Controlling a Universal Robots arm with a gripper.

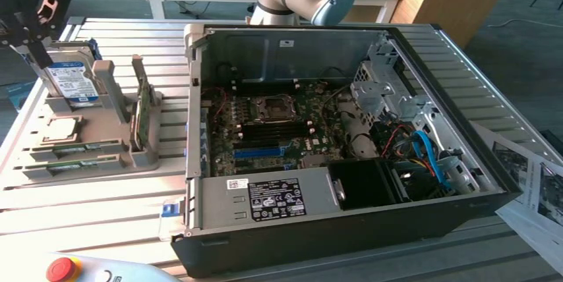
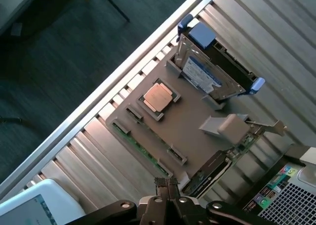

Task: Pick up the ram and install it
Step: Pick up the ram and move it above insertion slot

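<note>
Single-arm workcell during the pick-up stage of memory installation. The gripper (image 1: 37,58) hangs with its jaws closed and empty above the near part of the grey tray (image 1: 101,127), by the ram slots. In the wrist view its fingertips (image 2: 167,183) meet with no gap.

The ram (image 1: 75,164) lies seated in a long holder slot along the tray's near edge, the edge opposite the hard drive, untouched. A processor (image 1: 57,128) sits between the two, and a broader green card (image 1: 141,114) stands on edge along the tray's side nearest the open computer case (image 1: 352,216). Tray and case rest side by side on the slatted desk (image 1: 88,209).

Practice note, as a judgement: a clean grasp probably requires opening the jaws before descent, setting the fingers across the stick's thin faces near mid-length, and drawing it straight up out of its end brackets. The approach should stay clear of the standing card and the processor.
</note>
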